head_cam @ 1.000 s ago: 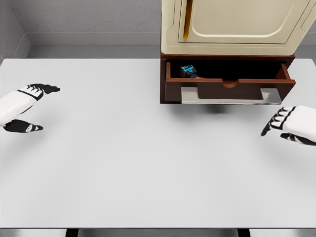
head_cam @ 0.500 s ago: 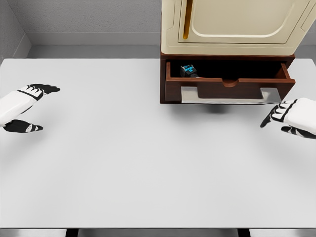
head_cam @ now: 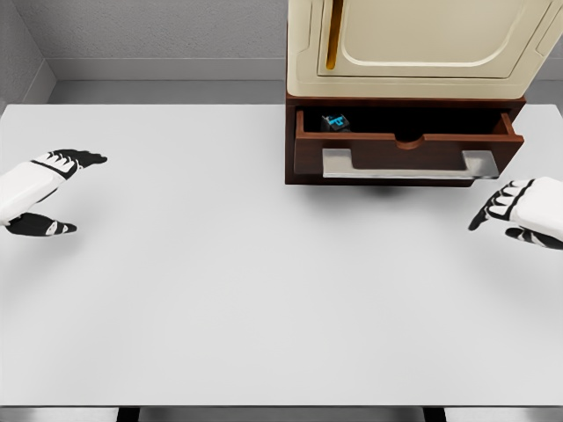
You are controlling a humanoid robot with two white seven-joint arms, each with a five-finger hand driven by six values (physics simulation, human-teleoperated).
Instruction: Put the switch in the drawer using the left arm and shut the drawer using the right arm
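Across the frame we see the white table (head_cam: pixel 220 290), and at the upper right the cream cabinet (head_cam: pixel 413 44) with its brown drawer (head_cam: pixel 400 158) beneath. Compared with a second ago, the drawer front sits further back and less of the dark interior shows, so we judge it has been pushed part of the way in, though a gap remains open.

At the right edge, our right hand (head_cam: pixel 519 211) has risen slightly toward the drawer's lower right corner; its fingers are loosely extended, grasping nothing, and apart from the drawer front. At the left edge, our left hand (head_cam: pixel 44 189) has not moved, fingers and thumb spread, empty.

The switch (head_cam: pixel 334 122) lies inside the drawer at its left end, so placing looks done; closing remains unfinished.
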